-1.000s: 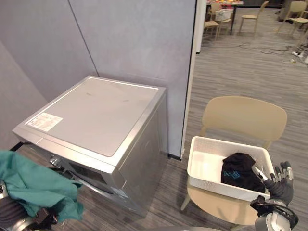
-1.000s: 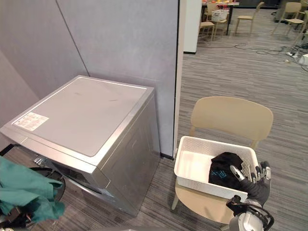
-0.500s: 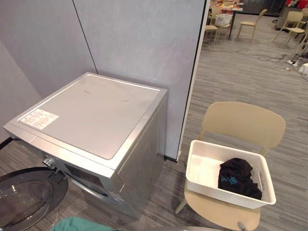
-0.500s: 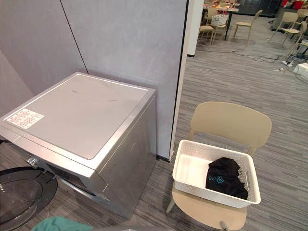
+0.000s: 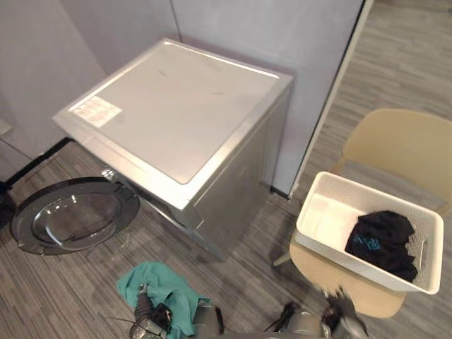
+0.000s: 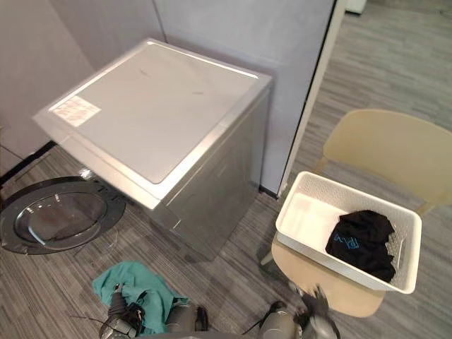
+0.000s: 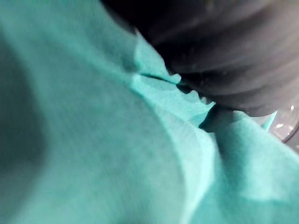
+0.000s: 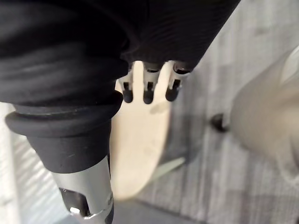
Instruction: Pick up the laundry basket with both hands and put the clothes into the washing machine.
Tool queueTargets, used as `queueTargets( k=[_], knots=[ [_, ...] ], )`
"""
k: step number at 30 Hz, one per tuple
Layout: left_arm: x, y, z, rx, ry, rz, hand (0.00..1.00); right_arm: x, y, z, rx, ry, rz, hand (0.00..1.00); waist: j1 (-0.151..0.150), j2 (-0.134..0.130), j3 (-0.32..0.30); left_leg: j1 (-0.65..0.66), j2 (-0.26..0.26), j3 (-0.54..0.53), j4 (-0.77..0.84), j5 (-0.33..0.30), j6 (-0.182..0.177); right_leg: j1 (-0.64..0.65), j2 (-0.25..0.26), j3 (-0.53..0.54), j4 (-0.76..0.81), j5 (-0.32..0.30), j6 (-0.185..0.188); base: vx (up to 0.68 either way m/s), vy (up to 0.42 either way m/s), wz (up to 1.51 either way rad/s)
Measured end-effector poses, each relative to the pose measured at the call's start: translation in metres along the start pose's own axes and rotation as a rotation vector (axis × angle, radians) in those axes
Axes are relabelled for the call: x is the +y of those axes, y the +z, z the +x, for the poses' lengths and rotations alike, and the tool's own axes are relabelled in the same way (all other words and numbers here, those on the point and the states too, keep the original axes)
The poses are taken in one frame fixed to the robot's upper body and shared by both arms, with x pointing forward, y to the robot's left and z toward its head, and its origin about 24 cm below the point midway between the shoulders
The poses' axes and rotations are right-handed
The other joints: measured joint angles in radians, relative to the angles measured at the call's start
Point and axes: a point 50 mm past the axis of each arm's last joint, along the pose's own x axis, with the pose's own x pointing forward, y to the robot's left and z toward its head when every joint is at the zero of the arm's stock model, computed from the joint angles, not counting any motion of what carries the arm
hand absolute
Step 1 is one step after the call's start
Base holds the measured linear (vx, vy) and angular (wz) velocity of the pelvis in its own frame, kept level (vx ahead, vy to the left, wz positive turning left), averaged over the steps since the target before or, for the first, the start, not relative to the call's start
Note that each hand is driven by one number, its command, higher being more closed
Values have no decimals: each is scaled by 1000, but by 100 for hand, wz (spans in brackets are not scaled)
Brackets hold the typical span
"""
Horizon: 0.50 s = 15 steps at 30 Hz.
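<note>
Left eye view is looking down on a silver washing machine (image 5: 176,120) that is standing against a grey wall. Its round glass door (image 5: 74,222) is hanging wide open, low over the wood-patterned floor (image 5: 240,275) at the machine's front. A white laundry basket (image 5: 321,215) is sitting on the seat of a beige chair (image 5: 399,145) beside the machine, apart from both hands. A black garment (image 5: 381,240) is lying crumpled in the basket's right half, and the left half is showing bare white bottom.

A teal cloth (image 5: 162,293) is bunching low in front of the machine, close to the robot and well clear of the door opening. The left hand (image 7: 224,60) is sitting right against it. In the left wrist view the cloth is draping over everything past the dark cover, and that hand is grasping it.

The right hand (image 8: 148,91) is hanging relaxed and holding nothing. In the right wrist view its dark-tipped fingers are pointing down over the chair seat and the floor, touching neither.
</note>
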Motion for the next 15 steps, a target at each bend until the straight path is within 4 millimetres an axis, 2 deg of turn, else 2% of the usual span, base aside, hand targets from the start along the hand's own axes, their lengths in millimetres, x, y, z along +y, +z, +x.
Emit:
queueTargets(
  k=[2,3,4,5,6,7,8,9,10,12,15],
  knots=[
    [-6,-2,0,7,-23,27,100,6,10,1,-46,20,2,0,-1,-2,-15,40,78,5,66,5,-8,16,-34,-34,-2,15,16,-105,126,41],
    [-9,-3,-1,11,-33,39,100,4,10,2,-47,16,-1,0,-9,1,-30,59,124,-2,57,21,-28,18,-51,-50,-8,34,34,-72,299,66],
    [-13,-4,-1,12,-46,54,100,-2,8,5,-26,-3,-10,0,-23,14,-58,64,169,-9,-3,105,-32,7,-71,-72,-13,68,54,-63,441,90],
    [-21,-6,-1,18,-60,63,100,-12,3,8,15,-41,-3,0,-33,31,-91,73,152,-18,-125,148,-88,-26,-90,-88,-20,107,70,-33,443,83],
    [-25,-3,0,8,-67,70,100,-14,-6,7,59,-62,10,0,-36,22,-97,81,129,-12,-171,116,-100,-40,-96,-93,-29,109,67,-52,368,85],
    [-30,7,4,-27,-77,77,100,-15,-27,3,155,-73,26,0,-37,5,-101,64,112,-34,-224,99,-126,-47,-38,-94,-63,98,81,-64,196,82],
    [-30,10,5,-35,-73,90,100,-17,-38,1,209,-87,30,0,-42,7,-99,51,112,-45,-238,82,-153,-20,-16,-99,-119,154,44,-69,247,87],
    [-28,8,4,-30,-74,123,100,-26,-50,-4,258,-124,54,0,-39,16,-93,69,107,-46,-251,48,-200,9,-26,-129,-130,197,25,-36,313,62],
    [-24,3,2,-19,-75,162,100,-34,-58,-7,283,-155,73,0,-35,12,-94,113,84,-36,-276,12,-217,35,-50,-130,-131,211,38,-13,386,37],
    [-16,-1,0,-8,-67,192,100,-44,-62,-11,298,-186,88,0,-33,1,-97,141,42,-31,-279,-31,-219,60,-95,-125,-131,233,50,-11,326,17],
    [-4,-5,-3,3,-63,247,100,-49,-65,-13,313,-203,117,0,-26,-12,-94,167,-18,-20,-316,-44,-206,63,-147,-113,-145,304,35,-135,282,8]
  ],
)
